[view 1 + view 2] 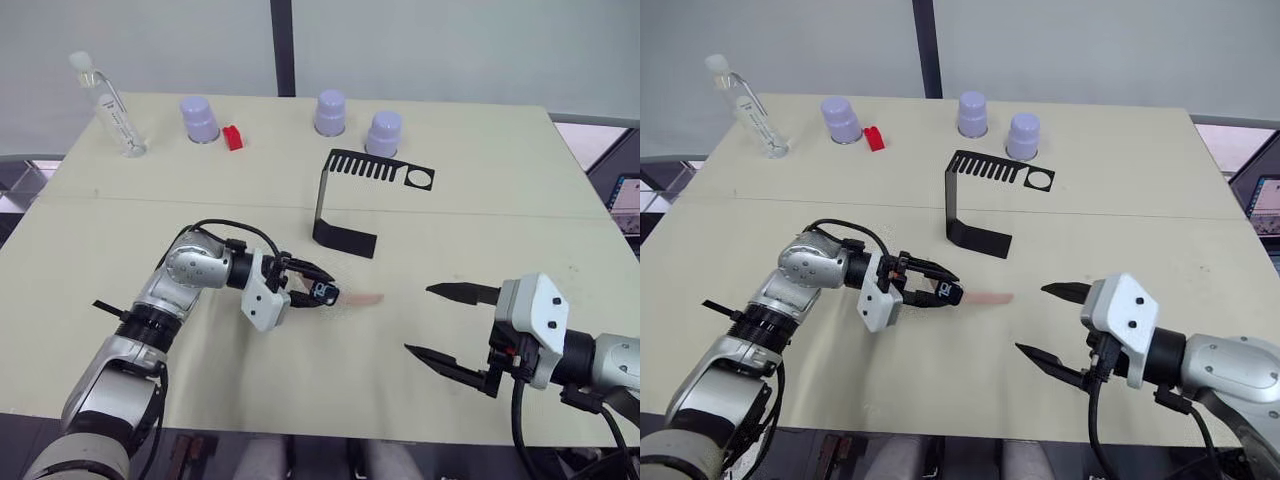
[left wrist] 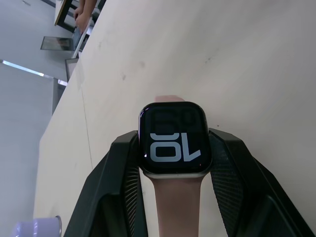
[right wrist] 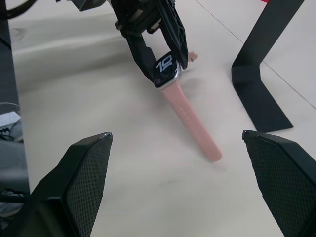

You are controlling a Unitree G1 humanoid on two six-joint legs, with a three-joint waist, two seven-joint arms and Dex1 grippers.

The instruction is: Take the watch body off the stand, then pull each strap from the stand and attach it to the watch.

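Note:
My left gripper [image 1: 322, 293] is shut on the watch body [image 2: 174, 143], its two black fingers [image 2: 123, 163] pressing the case's sides well above the table. The screen is lit with digits. One pink-beige strap [image 3: 192, 121] runs from the case and sticks out above the table, pointing toward my right gripper [image 1: 420, 320]. The other strap [image 2: 175, 197] runs back from the case between the left fingers. The right gripper stands open near the table's front right, apart from the strap's tip. The black stand [image 1: 345, 200] is upright behind the watch, with nothing on its comb arm or its ring [image 1: 417, 179].
Three upturned purple cups [image 1: 199, 118] [image 1: 330, 112] [image 1: 383, 132] stand along the back of the table. A small red block [image 1: 233, 137] lies beside the left cup, and a clear tube [image 1: 110, 105] leans at the back left. The table's front edge [image 1: 330, 436] runs close below both grippers.

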